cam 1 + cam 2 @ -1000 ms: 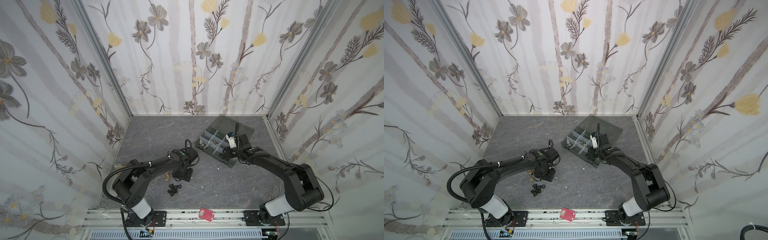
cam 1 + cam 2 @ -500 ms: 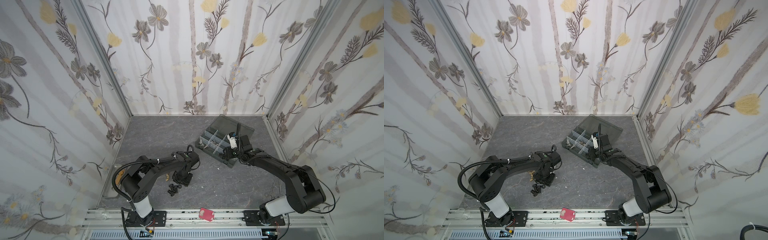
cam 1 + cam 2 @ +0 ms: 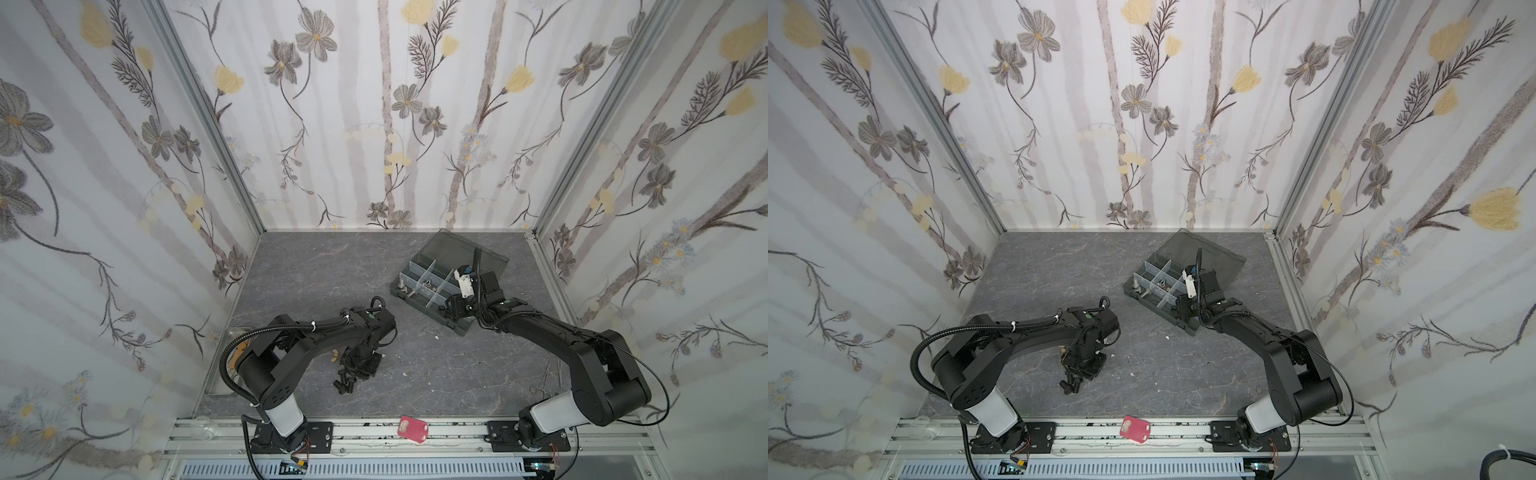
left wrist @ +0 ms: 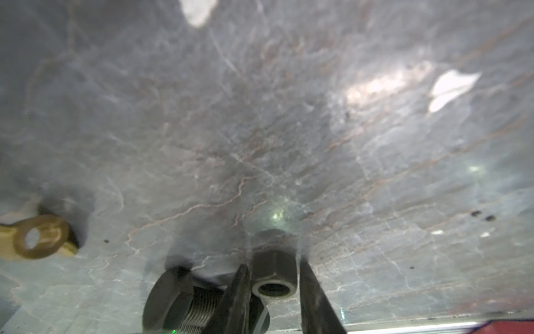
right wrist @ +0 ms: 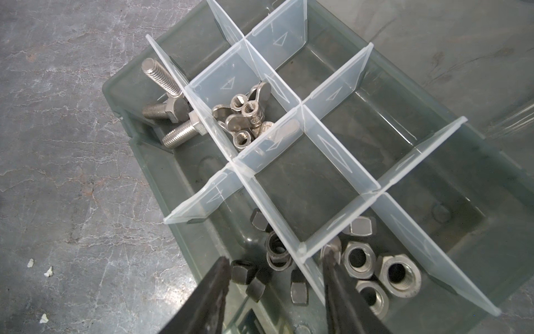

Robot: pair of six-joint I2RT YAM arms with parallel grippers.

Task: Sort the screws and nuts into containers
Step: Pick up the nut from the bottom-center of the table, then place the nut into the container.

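Well apart from the dark grey organizer box (image 3: 461, 330), left gripper (image 4: 273, 264) pinches 1 matte black hex nut (image 4: 274, 274) for sorting; right gripper (image 5: 274, 257) gapes above the box.

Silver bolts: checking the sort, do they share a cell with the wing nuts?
No, the silver bolts lie in a corner cell, a clear divider between them and the wing nuts.
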